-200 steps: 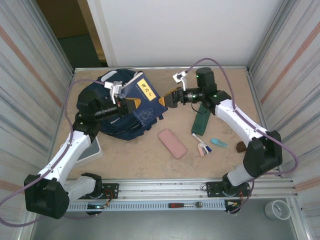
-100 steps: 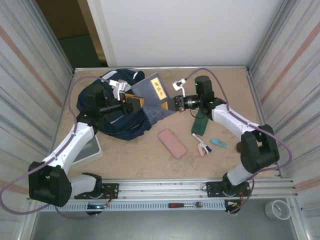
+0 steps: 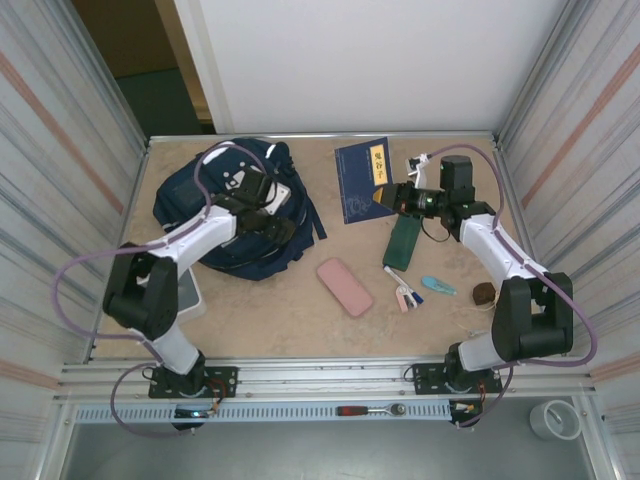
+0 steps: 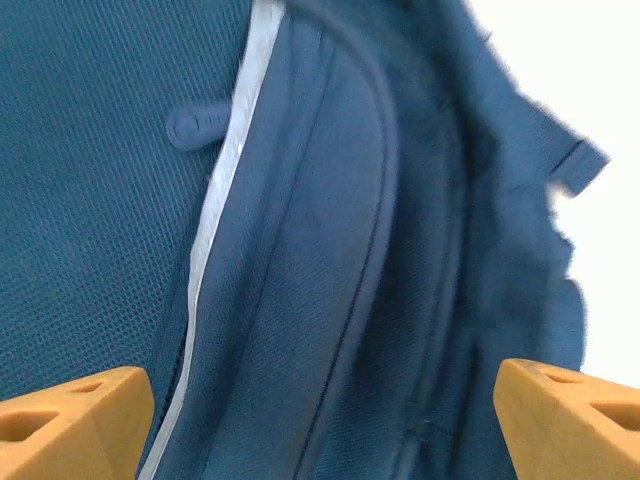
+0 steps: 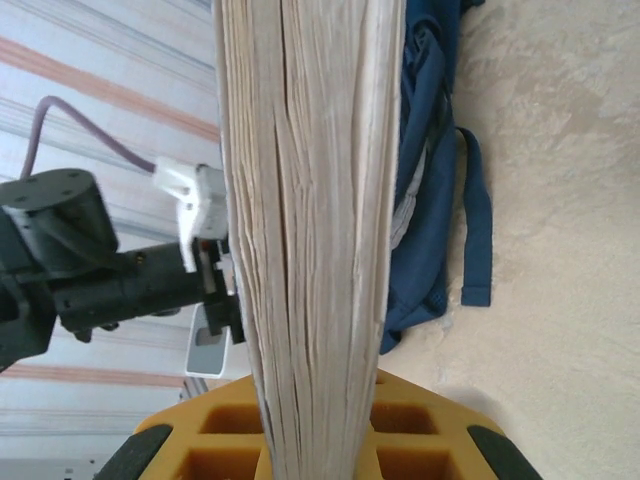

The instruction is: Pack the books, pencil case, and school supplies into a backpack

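Tabletop [image 3: 290, 315]: beige, speckled.
Left gripper [image 4: 320, 415]: jaws wide over navy fabric backpack [image 3: 215, 195].
Right gripper [image 3: 391, 197]: clamping thin navy booklet [image 3: 360, 182].
Risk: edge grip; booklet may pivot loose.

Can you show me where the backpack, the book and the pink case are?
backpack [image 3: 178, 205]: overhead view, on the left side of its blue fabric.
book [image 3: 358, 188]: overhead view, on the middle of its blue cover.
pink case [image 3: 345, 287]: overhead view, on the middle of its top.
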